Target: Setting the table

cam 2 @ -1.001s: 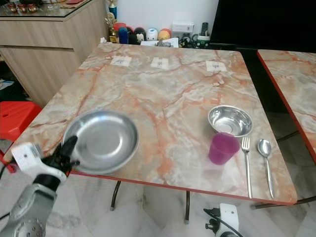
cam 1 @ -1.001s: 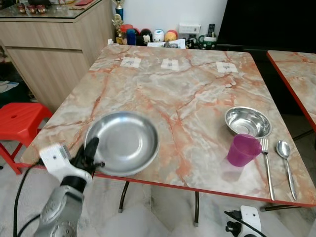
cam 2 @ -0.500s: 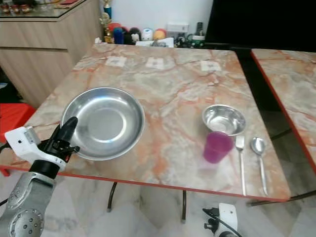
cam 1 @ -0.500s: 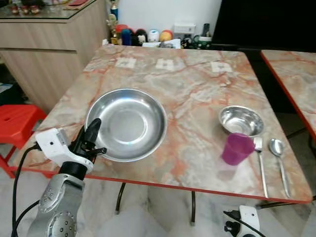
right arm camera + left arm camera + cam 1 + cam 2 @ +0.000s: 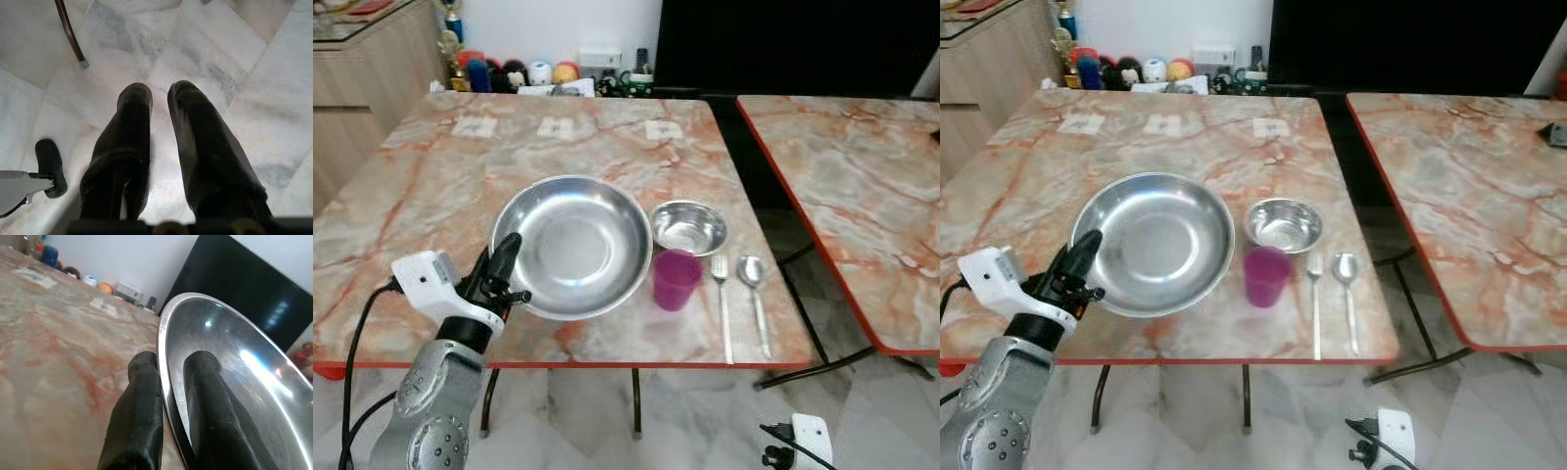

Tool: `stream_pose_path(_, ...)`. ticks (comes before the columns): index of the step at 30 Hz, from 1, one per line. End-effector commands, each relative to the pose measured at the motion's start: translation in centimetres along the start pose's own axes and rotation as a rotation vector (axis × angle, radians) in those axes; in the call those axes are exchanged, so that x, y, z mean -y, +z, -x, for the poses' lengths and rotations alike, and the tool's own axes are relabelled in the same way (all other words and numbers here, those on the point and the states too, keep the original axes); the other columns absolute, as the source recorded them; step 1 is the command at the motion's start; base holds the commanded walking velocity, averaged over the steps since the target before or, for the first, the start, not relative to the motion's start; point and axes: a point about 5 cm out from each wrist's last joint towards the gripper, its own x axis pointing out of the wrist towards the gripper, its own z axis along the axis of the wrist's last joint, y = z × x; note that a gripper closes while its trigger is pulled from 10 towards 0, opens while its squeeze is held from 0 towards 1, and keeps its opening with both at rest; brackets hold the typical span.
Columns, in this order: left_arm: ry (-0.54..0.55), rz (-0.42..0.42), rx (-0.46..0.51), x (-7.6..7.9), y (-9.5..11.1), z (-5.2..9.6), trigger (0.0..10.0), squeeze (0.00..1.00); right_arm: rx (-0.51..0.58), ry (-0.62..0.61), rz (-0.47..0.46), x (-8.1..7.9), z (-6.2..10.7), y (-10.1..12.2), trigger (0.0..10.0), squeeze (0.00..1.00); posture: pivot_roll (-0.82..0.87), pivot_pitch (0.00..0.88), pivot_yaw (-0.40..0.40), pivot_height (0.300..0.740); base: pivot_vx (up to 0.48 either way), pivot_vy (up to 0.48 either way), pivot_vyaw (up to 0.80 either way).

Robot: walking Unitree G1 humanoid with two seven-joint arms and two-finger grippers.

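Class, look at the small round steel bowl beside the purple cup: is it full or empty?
Empty. The small round steel bowl shows only its bare, shiny inside, with nothing in it. It stands upright on the marble table, behind the purple plastic cup.

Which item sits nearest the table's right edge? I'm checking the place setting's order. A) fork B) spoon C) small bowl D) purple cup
B: the spoon lies just right of the fork, past the cup and the bowl, closest to the table's right edge.
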Motion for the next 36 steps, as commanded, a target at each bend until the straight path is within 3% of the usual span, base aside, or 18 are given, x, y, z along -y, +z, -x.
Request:
stream_pose_path(1, -0.031, 0.016, 0.037, 0.8, 0.8, -0.1, 10.0, 0.0, 0.001, -0.019, -0.001, 0.8, 0.2, 0.0, 10.0, 0.0, 0.1, 0.108, -0.033, 0.74, 0.0, -0.472, 0.0)
stream_pose_path(33, -0.076, 0.009, -0.006, 1.6, 0.1, -0.1, 10.0, 0.0, -0.001, -0.015, -0.004, 0.6, 0.2, -0.4, 10.0, 0.0, 0.09, 0.075, -0.015, 0.74, 0.0, -0.472, 0.0)
stream_pose_path(36, -0.082, -0.029, -0.028, 1.2, -0.1, 0.1, 10.0, 0.0, -0.003, -0.017, -0.004, 0.6, 0.2, -0.4, 10.0, 0.0, 0.09, 0.076, -0.013, 0.74, 0.0, -0.472, 0.0)
